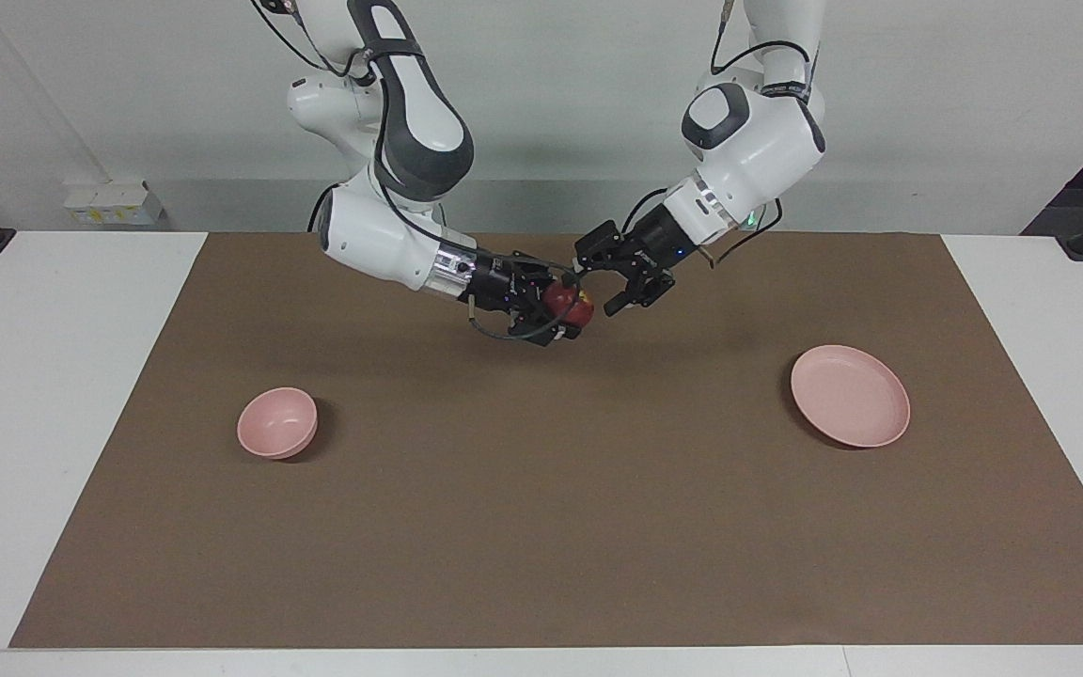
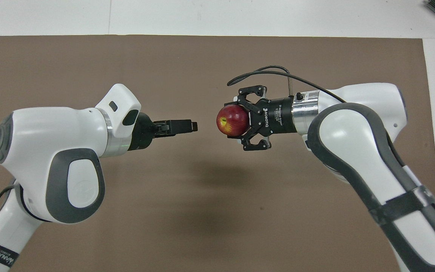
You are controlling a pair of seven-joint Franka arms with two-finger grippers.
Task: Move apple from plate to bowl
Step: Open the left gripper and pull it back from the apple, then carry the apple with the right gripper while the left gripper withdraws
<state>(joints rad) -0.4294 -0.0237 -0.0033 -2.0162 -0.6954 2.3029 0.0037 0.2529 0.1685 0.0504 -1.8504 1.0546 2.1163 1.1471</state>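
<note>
The right tool (image 2: 236, 121) pinches the small dark red apple (image 2: 232, 120) in the air above the brown mat. The left tool (image 1: 619, 290), apart from it, stands spread. Only the facing view shows the pale pink bowl (image 1: 277, 422) and flat pink plate (image 1: 850, 395), both bare.

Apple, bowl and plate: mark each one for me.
apple (image 2: 232, 120), overhead view, its red skin beside the yellow patch.
bowl (image 1: 276, 421), facing view, its inner wall.
plate (image 1: 850, 394), facing view, its bare flat middle.
</note>
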